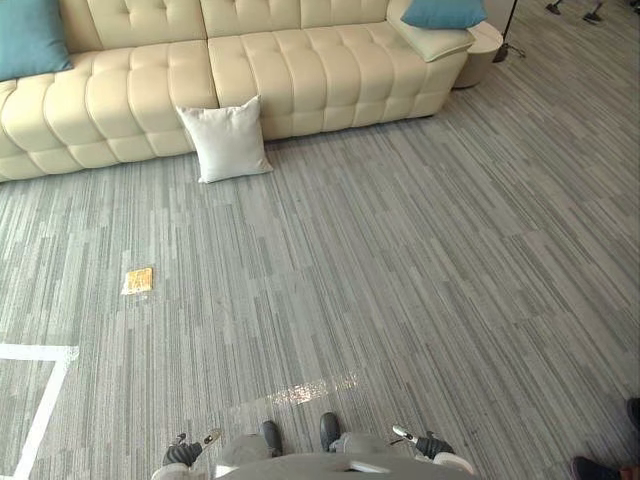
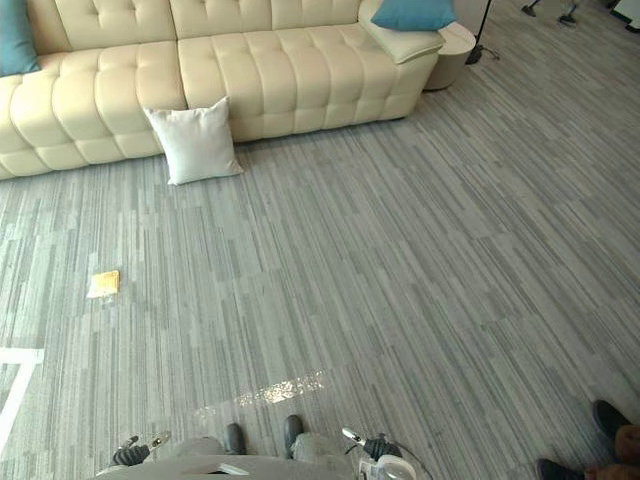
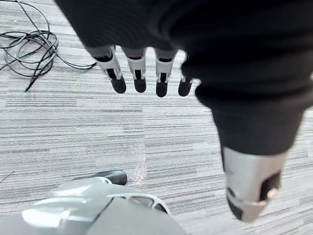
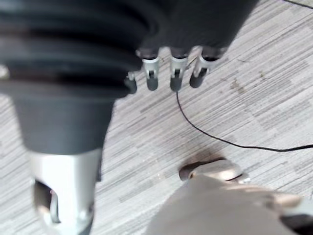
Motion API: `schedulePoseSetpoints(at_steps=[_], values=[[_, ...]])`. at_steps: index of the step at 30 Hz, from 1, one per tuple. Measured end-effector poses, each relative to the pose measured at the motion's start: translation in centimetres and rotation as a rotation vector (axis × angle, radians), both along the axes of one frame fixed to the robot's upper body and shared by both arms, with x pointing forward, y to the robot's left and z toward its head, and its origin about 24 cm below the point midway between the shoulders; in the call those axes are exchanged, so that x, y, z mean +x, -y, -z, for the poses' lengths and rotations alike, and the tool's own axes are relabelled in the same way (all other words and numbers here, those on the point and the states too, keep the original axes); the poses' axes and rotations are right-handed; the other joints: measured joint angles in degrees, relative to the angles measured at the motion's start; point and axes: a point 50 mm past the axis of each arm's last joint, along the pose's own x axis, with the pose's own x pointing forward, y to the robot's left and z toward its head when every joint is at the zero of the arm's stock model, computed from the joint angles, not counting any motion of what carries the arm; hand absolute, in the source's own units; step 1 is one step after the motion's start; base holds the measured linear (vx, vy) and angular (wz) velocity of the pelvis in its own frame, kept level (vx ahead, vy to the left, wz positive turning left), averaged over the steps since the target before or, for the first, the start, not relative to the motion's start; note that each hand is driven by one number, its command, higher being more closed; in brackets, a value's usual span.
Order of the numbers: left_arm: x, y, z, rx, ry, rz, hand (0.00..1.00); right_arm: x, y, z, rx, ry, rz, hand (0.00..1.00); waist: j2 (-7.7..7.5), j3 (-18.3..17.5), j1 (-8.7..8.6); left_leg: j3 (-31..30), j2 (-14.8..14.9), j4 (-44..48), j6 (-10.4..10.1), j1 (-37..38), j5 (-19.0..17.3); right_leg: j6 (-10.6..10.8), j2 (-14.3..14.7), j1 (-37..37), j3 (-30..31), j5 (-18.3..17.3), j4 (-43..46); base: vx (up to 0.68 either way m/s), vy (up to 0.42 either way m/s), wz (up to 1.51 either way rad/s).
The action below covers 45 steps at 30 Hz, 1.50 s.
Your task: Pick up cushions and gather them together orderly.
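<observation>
A white cushion (image 1: 226, 140) stands on the carpet, leaning against the front of the cream sofa (image 1: 300, 60). One teal cushion (image 1: 30, 35) rests on the sofa's left part. Another teal cushion (image 1: 442, 12) lies on a cream cushion (image 1: 432, 42) at the sofa's right end. My left hand (image 1: 185, 452) and right hand (image 1: 425, 443) hang low at the near edge, far from all the cushions. In the wrist views the left hand (image 3: 139, 73) and the right hand (image 4: 176, 73) have straight fingers over bare carpet, holding nothing.
A small yellow object (image 1: 138, 280) lies on the carpet to the left. White tape (image 1: 40, 400) marks the floor at near left. A person's shoes (image 1: 600, 465) show at the near right corner. A stand's base (image 1: 510, 48) sits beyond the sofa's right end.
</observation>
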Motion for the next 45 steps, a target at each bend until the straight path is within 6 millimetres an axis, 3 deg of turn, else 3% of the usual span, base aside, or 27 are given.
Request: schedulePoseSetpoints(at_steps=[1, 3, 7, 8, 10, 11, 12, 14, 16, 18, 20, 21, 24, 27, 29, 31, 33, 34, 35, 36, 39, 40, 43, 45], values=[[0.0, -0.2, 0.0, -0.001, 0.005, -0.03, 0.0, -0.1, -0.2, 0.0, 0.002, 0.005, 0.002, 0.0, -0.61, -0.1, 0.46, -0.2, 0.0, 1.8, -0.4, 0.4, -2.1, -0.3, -1.5, -2.7, -1.2, -1.1, 6.3, 0.11, 0.039, 0.07], [-0.1, -0.3, 0.0, -0.003, 0.005, -0.051, 0.0, -0.4, -0.2, 0.0, 0.004, 0.003, 0.004, 0.0, -0.77, 0.0, 0.33, -1.2, 0.4, 2.5, -0.9, 2.1, -3.7, -0.2, -2.6, -4.6, -2.6, -3.7, 9.7, 0.2, 0.0, 0.16], [1.1, -0.2, -0.4, -0.008, 0.049, -0.07, 0.0, -0.1, -0.2, -0.1, 0.003, 0.011, 0.011, 0.0, -0.61, 0.1, -0.55, -3.5, 1.7, 0.3, -1.8, 5.3, -5.0, -0.4, -2.9, -8.6, -6.6, -5.0, 1.5, 0.3, -0.076, 0.31], [1.3, -0.1, -0.4, -0.009, 0.057, -0.068, 0.0, -0.1, -0.2, -0.1, 0.003, 0.013, 0.012, 0.0, -0.55, 0.1, -0.67, -3.8, 1.8, -0.5, -2.6, 6.0, -5.0, -0.6, -2.7, -9.1, -7.2, -4.1, -1.3, 0.41, -0.146, 0.32], [2.3, 0.4, -0.5, -0.021, 0.08, -0.062, 0.0, -0.2, -0.1, -0.1, 0.002, 0.012, 0.015, 0.0, -0.3, 0.3, -1.15, -5.4, 2.0, -3.6, -4.4, 8.9, -5.4, -0.8, -2.0, -9.6, -6.5, 0.9, -10.5, 0.54, -0.217, 0.5], [2.4, 1.0, -0.4, -0.037, 0.081, -0.062, 0.0, -0.6, 0.0, 0.0, 0.001, 0.002, 0.019, 0.0, -0.05, 0.5, -1.44, -6.5, 2.0, -5.2, -5.6, 10.4, -5.6, -1.8, -2.1, -8.5, -6.5, 6.9, -11.5, 0.64, -0.268, 0.61], [3.0, 2.5, -0.3, -0.078, 0.088, -0.057, 0.0, -0.3, 0.8, -0.2, -0.019, 0.011, 0.028, 0.0, 1.91, 0.9, -1.62, -7.4, 3.6, -7.1, -6.9, 12.7, -4.6, -3.9, -1.6, -7.8, -8.6, 6.0, -8.7, 0.43, -0.184, 0.54], [4.0, 3.7, -0.5, -0.107, 0.121, -0.044, 0.0, 0.3, 1.3, -0.5, -0.034, 0.03, 0.027, 0.0, 3.06, 1.3, -1.91, -7.7, 4.2, -7.7, -7.6, 13.7, -2.5, -5.9, -1.9, -8.7, -9.7, 1.4, -4.3, 0.44, -0.209, 0.39], [4.6, 4.0, -0.6, -0.115, 0.138, -0.044, 0.0, 0.6, 1.4, -0.6, -0.038, 0.037, 0.023, 0.0, 3.69, 1.1, -2.46, -7.8, 5.4, -7.4, -8.0, 13.7, 0.0, -7.5, -1.8, -8.0, -11.5, -0.8, -2.7, 0.46, -0.245, 0.34], [5.0, 4.8, -0.8, -0.134, 0.153, -0.043, 0.0, 0.7, 1.3, -0.6, -0.036, 0.04, 0.022, 0.0, 3.69, 1.1, -3.25, -8.1, 6.8, -1.0, -8.4, 11.5, 2.6, -8.2, -1.5, -4.4, -13.0, -1.8, -4.8, 0.4, -0.217, 0.55], [5.5, 5.1, -1.0, -0.143, 0.175, -0.049, 0.0, 0.8, 1.2, -0.8, -0.039, 0.056, 0.022, 0.0, 3.66, 1.1, -3.43, -8.8, 8.3, 13.2, -9.4, 6.0, 4.7, -7.4, -1.4, 0.3, -13.7, -2.8, -8.9, 0.37, -0.191, 0.4], [5.7, 4.8, -1.1, -0.138, 0.187, -0.067, 0.0, 1.0, 1.3, -0.9, -0.043, 0.066, 0.022, 0.0, 4.07, 0.9, -2.89, -8.8, 10.8, 26.8, -10.7, 0.3, 6.0, -7.5, -0.7, 3.3, -13.5, -3.3, -11.6, 0.22, -0.103, 0.0], [5.8, 4.0, -1.3, -0.125, 0.206, -0.108, 0.0, 1.2, 1.3, -0.9, -0.06, 0.062, 0.04, 0.0, 3.95, 1.1, -2.21, -3.7, 15.3, 40.7, -8.5, -7.4, 3.7, -7.3, 0.0, 9.1, -12.7, -4.5, -14.3, 0.18, -0.012, -0.1], [5.9, 3.7, -1.5, -0.121, 0.22, -0.131, 0.0, 1.2, 1.3, -0.9, -0.053, 0.063, 0.058, 0.0, 3.49, 1.4, -1.3, -1.1, 15.9, 40.1, -7.1, -11.7, 0.9, -6.9, -0.5, 12.6, -11.7, -5.5, -15.8, 0.17, 0.115, -0.12], [6.2, 3.5, -1.7, -0.114, 0.235, -0.129, 0.0, 1.4, 1.1, -0.9, -0.044, 0.069, 0.065, 0.0, 3.04, 1.6, -0.55, 2.5, 15.0, 31.4, -6.1, -15.1, -0.8, -4.5, -2.6, 16.3, -11.5, -5.6, -17.4, 0.21, 0.199, -0.07], [6.3, 3.5, -1.8, -0.112, 0.243, -0.129, 0.0, 1.4, 0.9, -0.9, -0.038, 0.068, 0.066, 0.0, 2.79, 1.5, 0.01, 3.5, 13.3, 20.7, -5.9, -16.7, -0.3, -2.4, -4.8, 18.0, -11.0, -6.3, -18.2, 0.25, 0.253, -0.04], [6.3, 3.5, -1.8, -0.11, 0.247, -0.129, 0.0, 1.5, 0.2, -0.7, -0.022, 0.069, 0.065, 0.0, 2.73, 1.4, 0.7, 3.1, 11.7, 8.4, -6.1, -17.3, 4.0, 0.5, -7.0, 19.2, -9.7, -7.4, -18.8, 0.32, 0.365, -0.26], [6.2, 3.6, -1.7, -0.111, 0.243, -0.131, 0.0, 1.6, -0.3, -0.7, -0.009, 0.07, 0.062, 0.0, 2.55, 1.3, 1.03, 3.1, 11.3, 6.4, -6.1, -17.0, 9.2, 1.9, -7.7, 19.8, -8.6, -8.4, -18.9, 0.39, 0.435, -0.36], [6.1, 3.3, -1.7, -0.105, 0.238, -0.132, 0.0, 1.7, -1.0, -0.6, 0.005, 0.07, 0.048, 0.0, 2.12, 0.8, 1.06, 3.5, 10.0, 6.5, -4.6, -16.3, 12.0, 2.4, -8.5, 20.4, -7.6, -8.7, -19.7, 0.37, 0.351, -0.2], [6.1, 2.6, -1.8, -0.086, 0.237, -0.13, 0.0, 2.1, -2.0, -0.5, 0.026, 0.08, 0.034, 0.0, 0.1, -0.1, 0.85, 4.5, 8.6, 7.5, -3.9, -17.0, 9.7, 1.3, -9.7, 20.5, -5.7, -7.5, -21.3, 0.38, 0.334, -0.16], [5.9, 1.5, -1.8, -0.065, 0.234, -0.156, 0.0, 2.3, -3.4, -0.4, 0.065, 0.083, 0.04, 0.0, -2.11, -1.2, 2.2, 5.9, 8.4, 12.6, -1.7, -17.9, 5.2, 1.6, -11.0, 21.2, -2.4, -3.1, -23.1, 0.37, 0.328, -0.16], [5.5, 1.2, -1.7, -0.06, 0.223, -0.164, 0.0, 2.2, -3.9, -0.3, 0.08, 0.081, 0.05, 0.0, -3.22, -2.0, 2.5, 6.8, 7.5, 13.6, -1.1, -17.2, 3.3, 1.7, -12.3, 21.2, -1.8, -2.7, -21.9, 0.35, 0.274, -0.09], [5.4, 1.5, -1.5, -0.062, 0.203, -0.129, 0.0, 2.8, -4.5, -0.4, 0.092, 0.097, 0.029, 0.0, -3.13, -2.1, 2.65, 8.0, 5.9, 13.9, -0.8, -13.8, -0.5, 3.3, -14.3, 17.3, 0.9, -1.5, -10.0, 0.32, 0.249, -0.15], [5.4, 1.8, -1.4, -0.06, 0.183, -0.068, 0.0, 3.2, -4.5, -0.6, 0.086, 0.114, 0.016, 0.0, -2.75, -2.0, 2.05, 8.2, 4.5, 13.1, -0.7, -9.7, -2.9, 5.9, -15.4, 9.1, 4.4, 4.4, 10.3, 0.27, 0.153, 0.04]])
